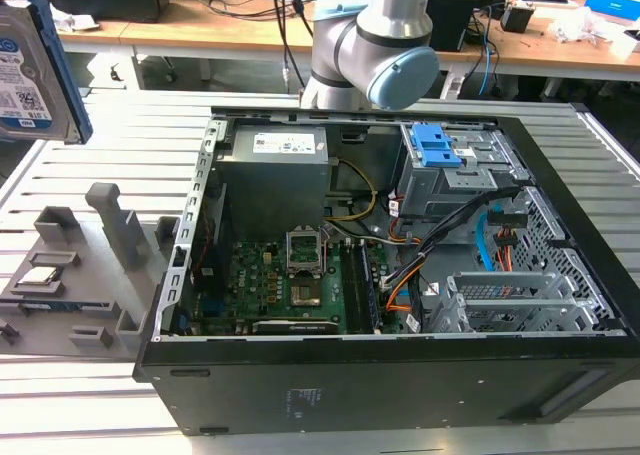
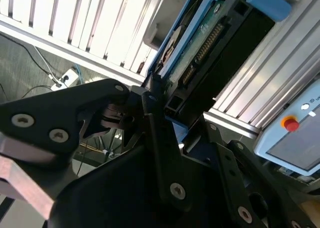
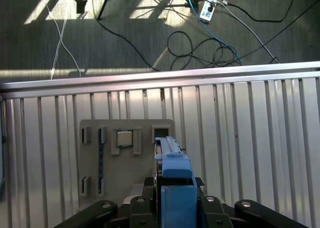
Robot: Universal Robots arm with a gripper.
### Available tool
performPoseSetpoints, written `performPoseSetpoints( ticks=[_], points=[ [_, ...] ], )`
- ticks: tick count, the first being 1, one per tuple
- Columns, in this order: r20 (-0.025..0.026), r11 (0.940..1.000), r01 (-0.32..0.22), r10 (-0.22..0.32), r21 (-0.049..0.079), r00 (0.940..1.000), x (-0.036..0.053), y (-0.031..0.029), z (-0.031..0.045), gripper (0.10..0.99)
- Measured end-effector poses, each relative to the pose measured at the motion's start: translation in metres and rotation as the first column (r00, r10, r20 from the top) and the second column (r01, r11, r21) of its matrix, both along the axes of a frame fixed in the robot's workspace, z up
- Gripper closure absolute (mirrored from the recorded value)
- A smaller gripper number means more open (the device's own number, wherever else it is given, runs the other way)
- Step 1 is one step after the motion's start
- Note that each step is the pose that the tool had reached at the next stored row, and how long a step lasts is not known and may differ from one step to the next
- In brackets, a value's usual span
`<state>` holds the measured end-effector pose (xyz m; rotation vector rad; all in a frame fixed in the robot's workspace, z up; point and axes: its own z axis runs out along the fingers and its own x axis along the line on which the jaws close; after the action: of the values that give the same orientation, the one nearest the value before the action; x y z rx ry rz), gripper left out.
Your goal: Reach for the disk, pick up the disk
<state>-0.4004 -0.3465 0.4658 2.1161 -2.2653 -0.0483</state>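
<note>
The disk (image 1: 28, 70) hangs in the air at the exterior view's upper left, high above the slatted table, its white-and-blue label facing the camera and a blue frame along its edge. In the second wrist view the disk (image 2: 212, 47) shows its connector edge and circuit board, and my gripper (image 2: 157, 95) is shut on its near end with black fingers (image 2: 150, 112) on either side. In the first wrist view the disk (image 3: 172, 165) is edge-on, its blue frame standing up out of the gripper (image 3: 172, 185).
Below the disk lies a grey holder (image 1: 85, 285) with upright posts and a small square silver chip (image 1: 42, 278). An open black computer case (image 1: 560, 265) takes up the table's middle, with the arm (image 1: 375, 45) behind it. Cables lie on the floor (image 3: 210, 32).
</note>
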Motion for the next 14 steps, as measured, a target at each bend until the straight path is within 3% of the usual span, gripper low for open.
performPoseSetpoints(
  ticks=[14],
  points=[
    [-0.0051,1.0000,0.000,0.000,0.000,1.0000,0.0014,0.0006,0.0377,0.722]
  ],
)
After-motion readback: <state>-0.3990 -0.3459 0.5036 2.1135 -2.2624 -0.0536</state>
